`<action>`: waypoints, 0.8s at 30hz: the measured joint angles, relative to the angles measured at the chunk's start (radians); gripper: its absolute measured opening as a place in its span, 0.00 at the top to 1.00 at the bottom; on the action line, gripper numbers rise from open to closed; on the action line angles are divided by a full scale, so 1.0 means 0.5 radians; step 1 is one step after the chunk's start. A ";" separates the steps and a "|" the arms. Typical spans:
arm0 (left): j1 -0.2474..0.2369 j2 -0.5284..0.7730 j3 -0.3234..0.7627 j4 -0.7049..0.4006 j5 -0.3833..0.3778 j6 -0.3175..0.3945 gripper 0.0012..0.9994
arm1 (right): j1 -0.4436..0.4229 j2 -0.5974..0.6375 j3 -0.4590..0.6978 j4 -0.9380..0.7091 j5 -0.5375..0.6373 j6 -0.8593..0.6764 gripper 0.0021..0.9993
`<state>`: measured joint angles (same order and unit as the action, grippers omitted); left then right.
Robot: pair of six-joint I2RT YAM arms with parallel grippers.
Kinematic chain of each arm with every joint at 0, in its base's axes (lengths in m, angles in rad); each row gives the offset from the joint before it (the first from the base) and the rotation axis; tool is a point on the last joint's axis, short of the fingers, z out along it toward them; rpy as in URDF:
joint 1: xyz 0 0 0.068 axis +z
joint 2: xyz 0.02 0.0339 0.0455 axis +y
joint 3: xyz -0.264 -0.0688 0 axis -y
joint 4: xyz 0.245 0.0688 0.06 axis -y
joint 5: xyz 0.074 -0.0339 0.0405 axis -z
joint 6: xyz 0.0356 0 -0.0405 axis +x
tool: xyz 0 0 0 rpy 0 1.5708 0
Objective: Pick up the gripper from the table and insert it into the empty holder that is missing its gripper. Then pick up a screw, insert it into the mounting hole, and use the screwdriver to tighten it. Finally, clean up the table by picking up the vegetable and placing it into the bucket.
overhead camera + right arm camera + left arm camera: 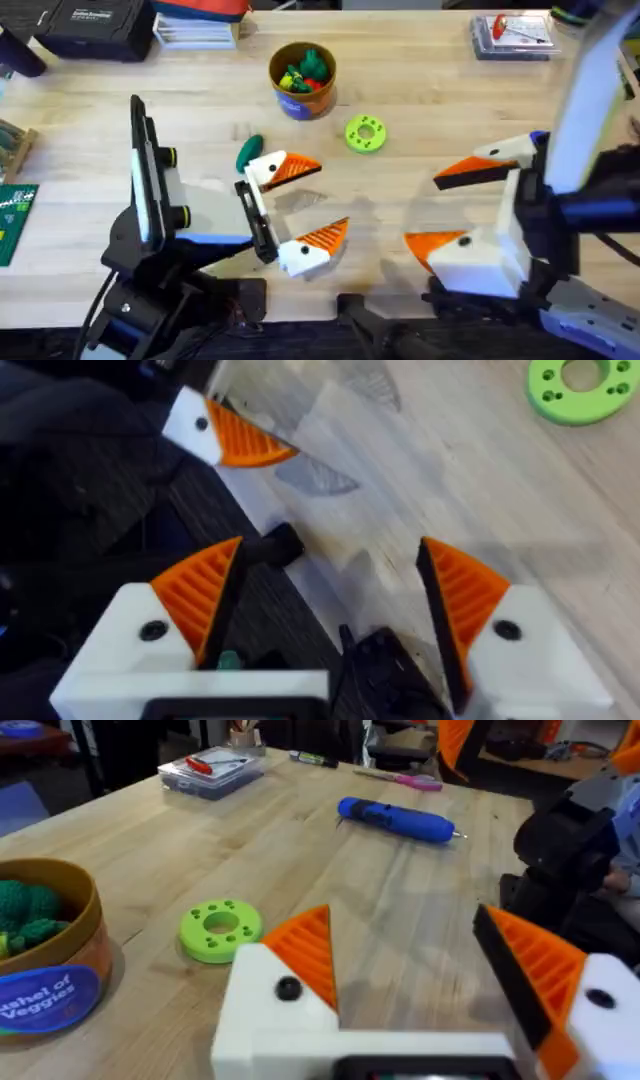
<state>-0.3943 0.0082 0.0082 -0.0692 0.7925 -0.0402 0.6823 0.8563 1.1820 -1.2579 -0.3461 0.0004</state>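
Both hands hang spread over the near edge of the surface point(420, 90), pinching nothing. The left hand point(300, 210) sits low near the middle with its two orange pads apart, both mounts wearing their wedges as far as the overhead view shows — so a bare holder cannot be picked out here, nor a loose finger piece. The right hand point(455, 210) hovers on its own side, pads splayed wide; its wrist view shows both pads with open air between them and the left hand's pad beyond.

The vegetable point(249, 152) lies dark green on the wood just behind the left hand's far pad, very close to it — probably the easiest reach for that arm. The bucket point(302, 80) stands farther back, already carrying bright toy produce, well placed for a short lift and drop. The green disc point(365, 134) rests beside it, to the right.

The screwdriver point(397, 820) lies flat on the wood in the left wrist view, bit pointing away from the bucket, untouched. The clean-up looks like the step now at hand.
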 joint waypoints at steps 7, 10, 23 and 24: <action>0.000 0.000 0.000 0.000 0.000 0.006 0.65 | 0.000 -0.011 -0.001 -0.015 -0.045 -0.092 0.01; 0.000 0.000 0.000 0.001 0.000 0.012 0.98 | 0.000 -0.011 -0.001 -0.018 -0.052 -0.106 0.01; 0.000 0.000 0.000 0.000 -0.001 0.012 0.99 | -0.205 0.015 -0.001 -0.006 0.188 0.090 0.01; 0.000 0.000 0.000 0.000 0.000 0.013 0.99 | -0.269 0.032 -0.001 0.002 0.244 0.102 0.01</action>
<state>-0.3943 0.0082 0.0082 -0.0691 0.7924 -0.0338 0.5477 0.8722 1.1816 -1.2568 -0.2240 0.0514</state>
